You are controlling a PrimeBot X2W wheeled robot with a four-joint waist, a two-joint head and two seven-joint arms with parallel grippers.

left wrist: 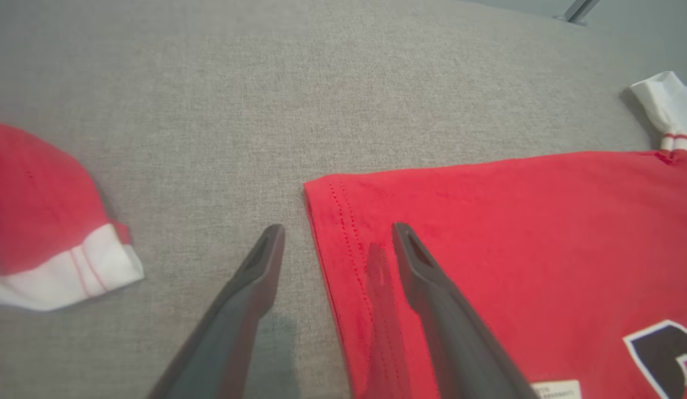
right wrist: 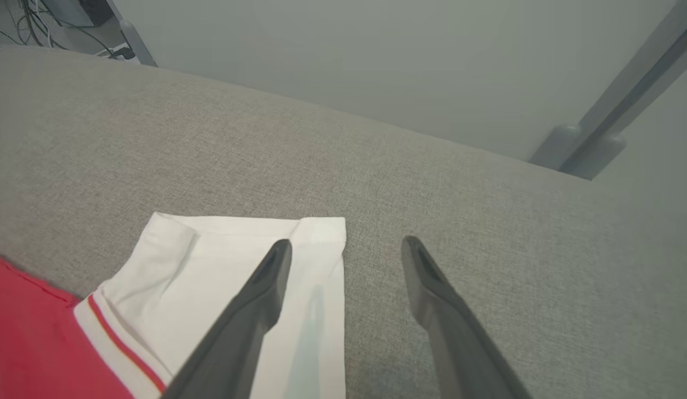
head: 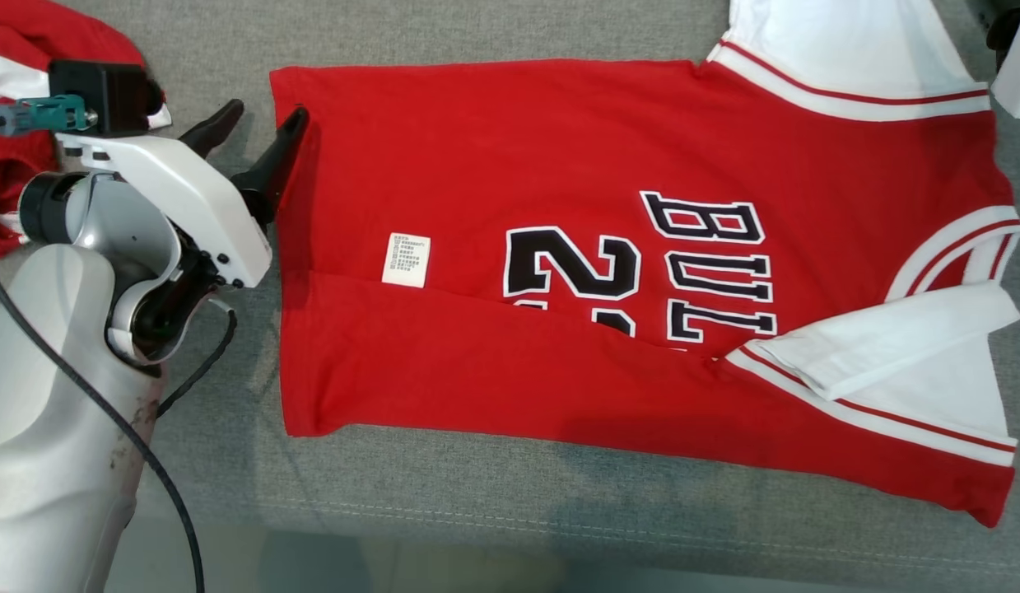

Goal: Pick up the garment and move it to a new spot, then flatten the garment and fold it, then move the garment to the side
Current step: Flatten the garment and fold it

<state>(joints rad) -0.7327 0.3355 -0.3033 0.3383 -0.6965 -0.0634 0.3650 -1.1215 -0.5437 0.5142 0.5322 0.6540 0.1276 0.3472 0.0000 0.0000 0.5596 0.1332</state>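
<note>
The garment point(head: 559, 165) is a red jersey with white sleeves and black lettering, lying flat on the grey cloth surface point(head: 477, 486); its near long side is folded over the front. My left gripper point(head: 263, 122) stands open at the jersey's far left corner. In the left wrist view the left gripper point(left wrist: 337, 230) straddles the stitched hem point(left wrist: 343, 221), one finger over red cloth and the other over the grey surface. My right gripper point(right wrist: 346, 246) is open over the edge of the far white sleeve point(right wrist: 210, 255), with its left finger above the sleeve.
Another red-and-white piece of clothing point(head: 16, 49) lies bunched at the far left, close to my left arm. A pale part of my right arm point(head: 1016, 74) shows at the top right. The surface's far edge point(right wrist: 376, 124) has a grey metal frame point(right wrist: 598, 144) behind it.
</note>
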